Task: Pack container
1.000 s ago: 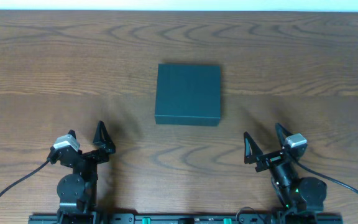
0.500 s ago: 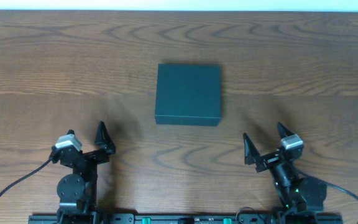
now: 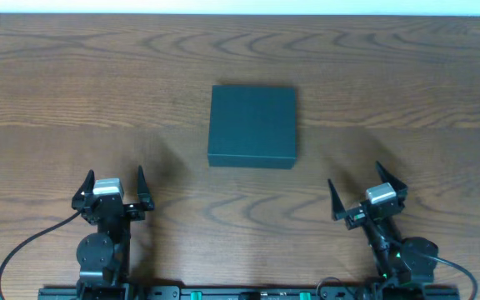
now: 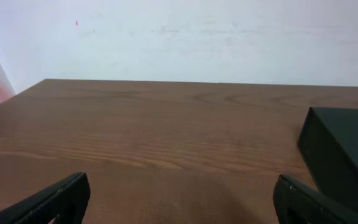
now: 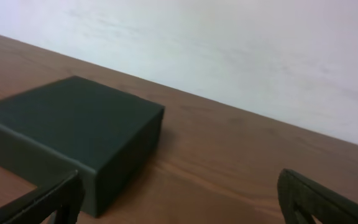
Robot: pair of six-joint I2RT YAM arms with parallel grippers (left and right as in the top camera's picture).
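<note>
The container (image 3: 252, 126) is a dark teal-black square box with its lid closed, lying flat at the middle of the wooden table. It shows at the right edge of the left wrist view (image 4: 344, 152) and at the left of the right wrist view (image 5: 73, 137). My left gripper (image 3: 111, 187) is open and empty near the front left, well short of the container. My right gripper (image 3: 365, 190) is open and empty near the front right, also apart from it. No snack packets are in view.
The wooden table (image 3: 73, 83) stretches bare around the container. A white wall (image 4: 197, 37) stands behind its far edge. Cables run from both wrists toward the front edge.
Both grippers have turned at the wrist. The left one swung to face straight ahead; the right one turned only slightly. The container has not moved.
</note>
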